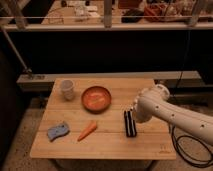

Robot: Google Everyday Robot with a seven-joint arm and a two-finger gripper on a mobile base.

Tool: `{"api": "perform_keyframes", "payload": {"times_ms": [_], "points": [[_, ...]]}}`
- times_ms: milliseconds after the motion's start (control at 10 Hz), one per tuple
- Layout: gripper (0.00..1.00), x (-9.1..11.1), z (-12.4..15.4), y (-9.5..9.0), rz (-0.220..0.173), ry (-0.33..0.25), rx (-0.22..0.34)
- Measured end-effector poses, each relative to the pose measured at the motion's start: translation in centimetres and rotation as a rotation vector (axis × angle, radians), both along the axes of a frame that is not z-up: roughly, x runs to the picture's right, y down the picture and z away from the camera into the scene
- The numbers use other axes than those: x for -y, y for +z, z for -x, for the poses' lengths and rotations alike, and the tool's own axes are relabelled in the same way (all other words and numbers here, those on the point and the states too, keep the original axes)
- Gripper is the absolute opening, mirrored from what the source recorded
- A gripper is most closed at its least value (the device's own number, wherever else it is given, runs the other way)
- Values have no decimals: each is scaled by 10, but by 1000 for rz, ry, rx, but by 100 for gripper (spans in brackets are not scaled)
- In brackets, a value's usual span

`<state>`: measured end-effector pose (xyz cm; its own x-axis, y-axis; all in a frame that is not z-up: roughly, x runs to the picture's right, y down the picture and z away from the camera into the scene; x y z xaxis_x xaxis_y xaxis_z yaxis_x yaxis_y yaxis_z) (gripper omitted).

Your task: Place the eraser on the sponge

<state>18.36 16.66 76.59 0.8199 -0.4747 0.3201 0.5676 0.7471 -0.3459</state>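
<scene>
End effector (133, 111) above the eraser (130, 124) on the table (110, 148)
The black striped eraser lies flat right under the end effector; whether it is grasped or released, I cannot tell. The blue sponge (58, 131) sits well away from it, across the table to the left, with the orange carrot (87, 130) lying between them

Black striped eraser (130, 124) — flat, lengthwise, gripper (131, 111) at far end; blue-grey wavy sponge (58, 131) — flat, front-left.
</scene>
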Motion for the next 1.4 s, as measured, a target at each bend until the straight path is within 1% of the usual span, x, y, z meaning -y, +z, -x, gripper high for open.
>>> {"api": "perform_keyframes", "payload": {"times_ms": [100,200,300,500,700,800,900,1400], "points": [[48,-2,2,1,1,-3,10],[55,-3,3,2,-1,-7,21],[57,-6,3,2,-2,-9,29],[57,-7,5,2,-3,-17,42],[68,-8,8,4,-6,-29,58],[76,-9,9,5,-9,-42,66],[80,-9,11,6,-11,-55,74],[80,-8,18,10,-22,-110,116]]}}
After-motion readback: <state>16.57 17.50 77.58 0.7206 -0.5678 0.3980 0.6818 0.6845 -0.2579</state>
